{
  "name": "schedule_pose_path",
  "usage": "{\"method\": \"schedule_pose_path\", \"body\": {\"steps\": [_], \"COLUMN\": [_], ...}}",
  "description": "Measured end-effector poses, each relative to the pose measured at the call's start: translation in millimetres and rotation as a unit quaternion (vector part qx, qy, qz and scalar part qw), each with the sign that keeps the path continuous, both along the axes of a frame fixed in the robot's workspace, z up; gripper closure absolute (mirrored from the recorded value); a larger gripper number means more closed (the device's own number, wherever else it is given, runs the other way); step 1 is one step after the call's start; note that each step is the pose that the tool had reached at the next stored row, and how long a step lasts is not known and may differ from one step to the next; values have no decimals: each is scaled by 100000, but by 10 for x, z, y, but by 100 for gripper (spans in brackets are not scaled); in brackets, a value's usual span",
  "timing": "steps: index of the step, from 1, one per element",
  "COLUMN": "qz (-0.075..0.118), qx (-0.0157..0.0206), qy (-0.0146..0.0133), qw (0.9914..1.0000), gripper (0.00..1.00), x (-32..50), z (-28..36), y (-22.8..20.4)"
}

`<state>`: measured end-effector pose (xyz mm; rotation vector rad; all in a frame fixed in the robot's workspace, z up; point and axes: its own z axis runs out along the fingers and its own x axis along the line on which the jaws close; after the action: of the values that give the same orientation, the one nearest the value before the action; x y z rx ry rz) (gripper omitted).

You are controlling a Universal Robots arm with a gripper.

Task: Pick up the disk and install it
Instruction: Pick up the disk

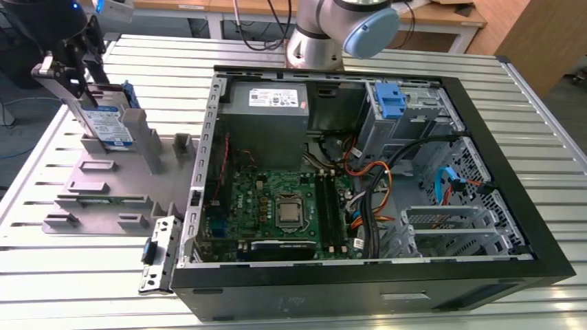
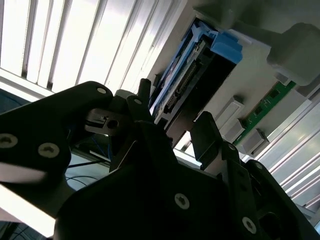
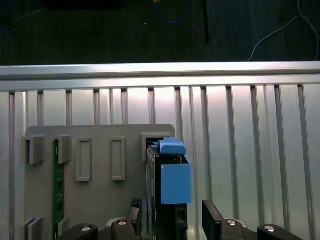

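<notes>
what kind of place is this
Probably a robotics lab set up for computer assembly: an open desktop computer case on a slatted aluminium table, a robot arm behind it, and a grey fixture holding the disk upright.

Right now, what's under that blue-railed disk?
The disk stands upright in a slot of the grey holder; the slot walls cover its lower edge, so what it rests on is hidden.
</notes>
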<state>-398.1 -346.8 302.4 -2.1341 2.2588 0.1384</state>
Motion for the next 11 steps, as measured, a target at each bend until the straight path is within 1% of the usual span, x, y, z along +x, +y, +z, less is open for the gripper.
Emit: {"method": "schedule_pose_path", "body": {"steps": [5,7,8,11], "qz": [-1,25,260,1155], "qx": [-164,-618,-692,-697], "qy": [0,13,3,2], "qw": [100000,99998,99997,99991], "gripper": [41,41,41,41], "x": [0,1,1,1], "z": [-1,-2,-6,-12], "y": [6,8,6,7]}}
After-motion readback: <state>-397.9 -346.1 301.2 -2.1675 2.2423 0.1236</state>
